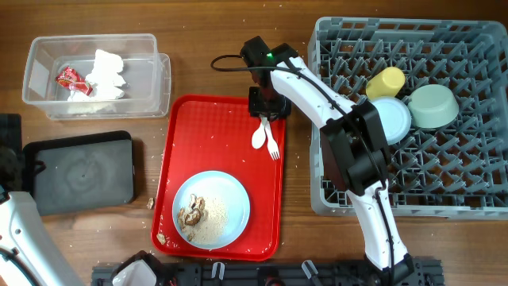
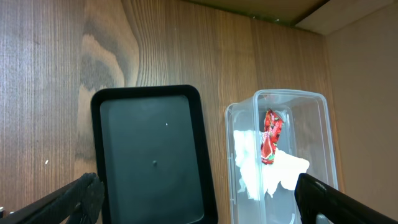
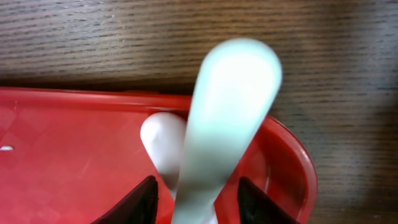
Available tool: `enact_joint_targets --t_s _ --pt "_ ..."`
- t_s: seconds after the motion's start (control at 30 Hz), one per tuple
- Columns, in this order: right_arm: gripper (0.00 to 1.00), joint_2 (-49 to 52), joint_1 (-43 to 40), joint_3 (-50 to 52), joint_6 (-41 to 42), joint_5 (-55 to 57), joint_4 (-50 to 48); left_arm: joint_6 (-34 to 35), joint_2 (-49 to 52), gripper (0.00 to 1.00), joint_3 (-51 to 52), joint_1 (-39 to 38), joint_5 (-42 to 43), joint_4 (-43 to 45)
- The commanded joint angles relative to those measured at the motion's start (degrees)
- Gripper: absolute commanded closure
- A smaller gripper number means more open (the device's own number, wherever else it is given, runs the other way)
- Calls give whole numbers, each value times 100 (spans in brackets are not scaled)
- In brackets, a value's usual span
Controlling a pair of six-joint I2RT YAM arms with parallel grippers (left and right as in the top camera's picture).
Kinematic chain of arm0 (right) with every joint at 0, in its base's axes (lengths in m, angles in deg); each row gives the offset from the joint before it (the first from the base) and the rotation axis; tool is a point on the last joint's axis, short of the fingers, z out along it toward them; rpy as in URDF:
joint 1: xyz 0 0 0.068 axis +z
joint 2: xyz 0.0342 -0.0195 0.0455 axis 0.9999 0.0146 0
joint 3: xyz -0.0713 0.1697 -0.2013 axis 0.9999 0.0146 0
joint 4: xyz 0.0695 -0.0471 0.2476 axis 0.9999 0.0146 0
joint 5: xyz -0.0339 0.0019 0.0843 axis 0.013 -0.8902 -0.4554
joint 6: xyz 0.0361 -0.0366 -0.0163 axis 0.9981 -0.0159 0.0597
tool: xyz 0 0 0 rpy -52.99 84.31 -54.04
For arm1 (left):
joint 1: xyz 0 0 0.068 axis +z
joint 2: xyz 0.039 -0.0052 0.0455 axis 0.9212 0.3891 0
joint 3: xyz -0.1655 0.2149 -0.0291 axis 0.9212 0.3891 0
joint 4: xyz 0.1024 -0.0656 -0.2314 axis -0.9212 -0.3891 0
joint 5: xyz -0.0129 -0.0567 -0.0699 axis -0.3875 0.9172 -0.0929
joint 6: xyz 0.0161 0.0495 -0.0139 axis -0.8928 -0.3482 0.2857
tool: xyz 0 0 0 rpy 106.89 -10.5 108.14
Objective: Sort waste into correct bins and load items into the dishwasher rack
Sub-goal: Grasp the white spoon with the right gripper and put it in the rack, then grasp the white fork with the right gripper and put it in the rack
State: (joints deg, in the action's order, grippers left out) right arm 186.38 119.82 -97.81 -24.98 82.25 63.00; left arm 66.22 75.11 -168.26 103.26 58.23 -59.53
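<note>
My right gripper (image 1: 266,107) (image 3: 198,202) is at the far edge of the red tray (image 1: 198,127), closing on the handle of a white plastic utensil (image 3: 227,118) that tilts up. I cannot tell whether it is the spoon or the fork. The spoon and fork heads (image 1: 266,139) lie on the tray. A second white handle (image 3: 163,140) lies beside the first one. The light-blue plate (image 1: 238,191) holds food scraps (image 1: 193,213). The clear tub (image 1: 151,87) (image 2: 323,124) holds the napkin (image 1: 105,75) (image 2: 261,174) and red wrapper (image 1: 70,79) (image 2: 270,134). My left gripper (image 2: 199,199) is open above the black tray (image 1: 79,171) (image 2: 152,162).
The grey rack (image 1: 476,159) on the right holds the yellow cup (image 1: 386,81), a mint-green bowl (image 1: 433,106) and a paler bowl (image 1: 390,119). Loose crumbs lie on the table (image 1: 149,203) and on the red tray's front left corner (image 1: 161,237).
</note>
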Motion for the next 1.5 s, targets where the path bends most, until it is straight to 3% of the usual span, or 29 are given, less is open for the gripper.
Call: enact_joint_targets --t_s 0.0,0.1,0.53,0.73,0.93,1.07,1.2,1.3,1.37,1.43,1.47 --pt "82 111 -7 31 -2 -107 -17 48 -13 0 -2 11 -13 15" --pt "94 79 -7 -33 -39 -107 122 48 -13 0 -2 11 -13 15" --pt "95 -782 -118 -111 -894 -105 369 48 -9 0 -2 11 -13 15" --pt "96 -2020 -1523 -476 -1950 280 391 48 -9 0 -2 11 -13 15" --pt "95 -1987 -2396 -236 -2944 -107 297 48 -9 0 -2 11 -13 15" --pt "85 -1978 -2334 339 -3018 -527 -125 48 -9 0 -2 11 -13 15" --pt "61 -1978 -2332 603 -2721 -407 -186 48 -9 0 -2 11 -13 15" --pt "60 -2133 -2197 525 -2540 -986 -35 48 -9 0 -2 11 -13 15" --pt "58 -2365 -1720 483 -2542 -1351 -105 48 -9 0 -2 11 -13 15" --pt "44 -2367 -1043 492 -2514 -933 -59 48 -9 0 -2 11 -13 15" --pt "42 -2319 -763 535 -2402 -629 -37 48 -9 0 -2 11 -13 15"
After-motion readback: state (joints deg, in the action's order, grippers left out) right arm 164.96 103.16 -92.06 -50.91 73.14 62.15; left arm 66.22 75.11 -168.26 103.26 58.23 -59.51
